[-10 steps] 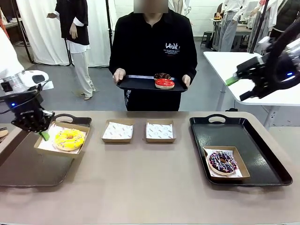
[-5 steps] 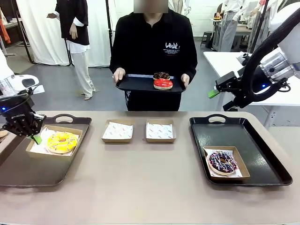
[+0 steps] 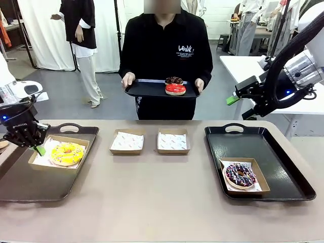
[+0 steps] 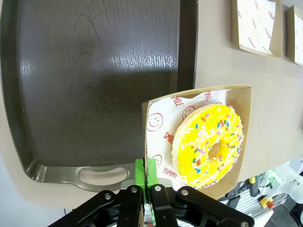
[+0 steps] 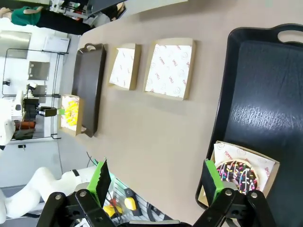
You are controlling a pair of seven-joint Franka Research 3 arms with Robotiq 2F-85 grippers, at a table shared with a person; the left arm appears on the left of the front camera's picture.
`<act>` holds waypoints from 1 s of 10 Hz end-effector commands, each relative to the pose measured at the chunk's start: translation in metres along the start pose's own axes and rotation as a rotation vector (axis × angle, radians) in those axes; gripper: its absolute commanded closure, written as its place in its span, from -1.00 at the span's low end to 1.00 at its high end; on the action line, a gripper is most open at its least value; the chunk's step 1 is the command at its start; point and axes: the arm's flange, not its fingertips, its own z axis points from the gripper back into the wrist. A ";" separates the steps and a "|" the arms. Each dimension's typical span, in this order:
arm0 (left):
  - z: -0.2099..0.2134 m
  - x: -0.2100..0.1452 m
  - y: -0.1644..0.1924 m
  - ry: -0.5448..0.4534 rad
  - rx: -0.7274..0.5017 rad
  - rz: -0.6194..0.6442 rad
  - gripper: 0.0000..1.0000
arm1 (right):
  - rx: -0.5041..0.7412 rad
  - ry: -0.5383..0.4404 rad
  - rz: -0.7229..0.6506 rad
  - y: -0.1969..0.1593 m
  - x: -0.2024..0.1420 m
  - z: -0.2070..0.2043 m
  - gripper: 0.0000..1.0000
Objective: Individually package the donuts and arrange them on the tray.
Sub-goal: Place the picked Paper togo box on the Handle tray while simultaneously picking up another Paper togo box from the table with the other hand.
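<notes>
As left pincer (image 4: 146, 164) clamps box (image 4: 245, 109), donut (image 4: 194, 142) inside

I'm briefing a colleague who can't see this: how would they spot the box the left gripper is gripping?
Start at the dark tray on the robot's left side of the table. At its far corner nearest the table's middle lies a shallow cardboard box, its edge pinched by the left gripper. It alone holds a yellow donut; the two middle boxes hold just paper.

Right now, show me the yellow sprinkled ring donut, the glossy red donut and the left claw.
Yellow sprinkled ring donut (image 4: 195, 142): left wrist view, icing beside hole.
Glossy red donut (image 3: 175, 89): front view, top icing.
Left claw (image 4: 146, 163): left wrist view, between fingertips.
</notes>
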 end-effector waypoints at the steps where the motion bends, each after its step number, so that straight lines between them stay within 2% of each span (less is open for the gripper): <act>1: 0.001 -0.001 0.000 -0.004 -0.001 0.001 0.97 | -0.021 -0.006 0.004 0.001 0.002 -0.005 -1.00; 7: 0.001 -0.001 0.000 -0.004 -0.001 0.001 0.97 | -0.002 0.000 0.001 0.000 0.000 0.000 -1.00; 10: 0.002 0.000 0.007 -0.015 0.035 -0.027 0.97 | -0.211 0.044 -0.029 0.040 0.012 -0.035 -1.00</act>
